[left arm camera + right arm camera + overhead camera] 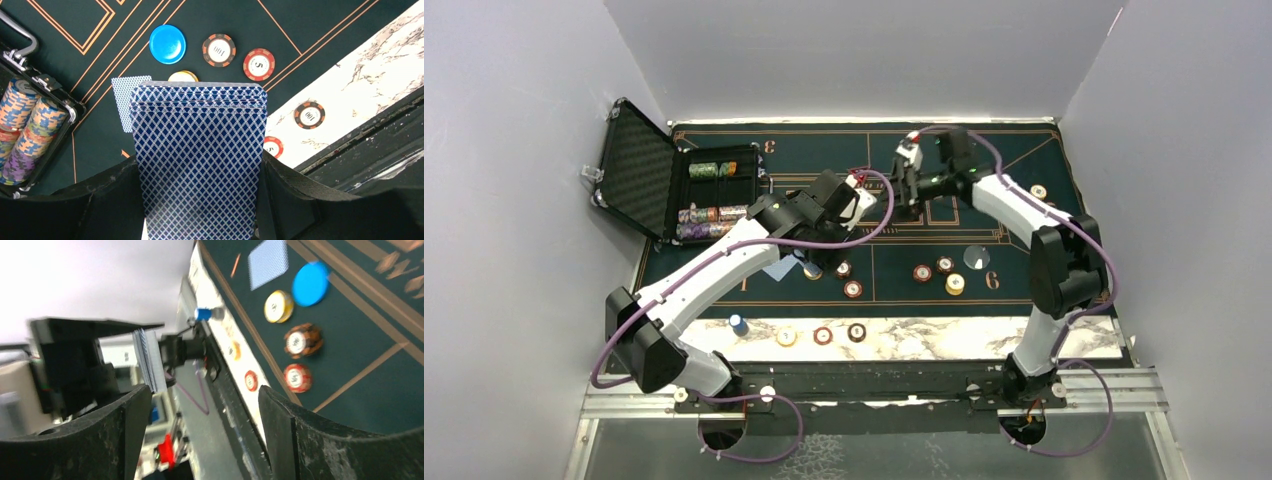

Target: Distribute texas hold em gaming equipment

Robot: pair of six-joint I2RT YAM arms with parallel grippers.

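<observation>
At the far left an open black foam-lined case (639,165) is seen, with stacks of multicoloured chips (709,215) lodged in its compartments. Just to its right lies the dark green felt mat with orange lines (1024,290). Over the mat, the left gripper (197,205) is clenched on a deck of blue-backed playing cards (200,140). The deck is gripped by its long edges between the two fingers, with the card backs turned to the wrist camera.

A single blue-backed card (122,102) is laid flat on the felt, partly hidden behind the deck in that view. Near the card, four pieces are spread on the mat:
- a flat blue disc (167,44)
- a yellow chip (182,76)
- a brown-and-white chip marked 100 (219,50)
- a red-and-white chip marked 5 (259,64)

On the marble-patterned strip (944,335) at the near edge, a small blue object (738,323) and a row of three chips (823,335) are set out.

Further right, the right gripper (911,182) is raised above the mat and turned towards the left gripper. Its jaws are released and spread wide, and nothing is caught between them. On the mat nearer the arm bases, a cluster of three chips (945,264) and a clear disc (976,256) are found. A lone chip (1038,191) is placed near the mat's right edge.
</observation>
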